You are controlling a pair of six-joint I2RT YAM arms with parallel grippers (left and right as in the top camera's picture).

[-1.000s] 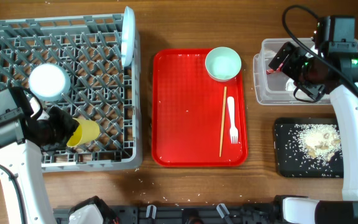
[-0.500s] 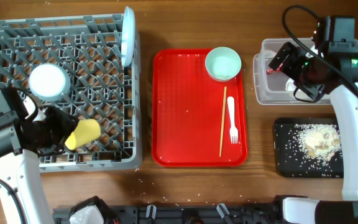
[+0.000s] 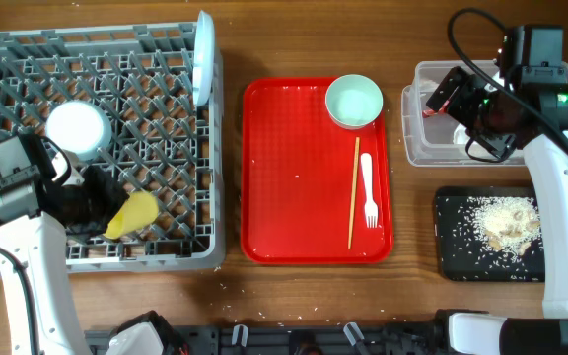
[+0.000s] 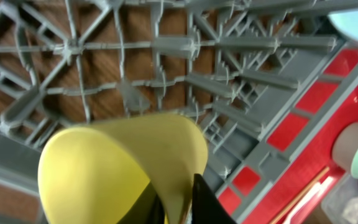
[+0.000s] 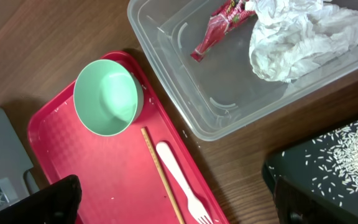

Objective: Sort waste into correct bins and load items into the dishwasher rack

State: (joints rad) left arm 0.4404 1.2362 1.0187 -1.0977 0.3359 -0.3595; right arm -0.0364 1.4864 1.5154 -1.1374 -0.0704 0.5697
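Note:
My left gripper (image 3: 102, 210) is shut on the rim of the yellow cup (image 3: 134, 214), holding it tilted over the front of the grey dishwasher rack (image 3: 8, 59); the cup fills the lower left of the left wrist view (image 4: 104, 168). A whitish bowl (image 3: 77, 128) and a pale blue plate (image 3: 202, 57) on edge sit in the rack. A light green bowl (image 3: 353, 101), a chopstick (image 3: 353, 197) and a white fork (image 3: 368, 189) lie on the red tray (image 3: 284, 197). My right gripper (image 5: 179, 208) is open and empty above the clear tub (image 3: 422, 148).
The clear tub holds the red wrapper (image 5: 219, 28) and the white napkin (image 5: 297, 31). The black tray (image 3: 457, 261) at the front right holds rice scraps (image 3: 506, 222). Crumbs lie on the wooden table in front of the red tray.
My left gripper has closed on the already tipped yellow cup and shifted slightly over the rack's front. The right arm has not moved.

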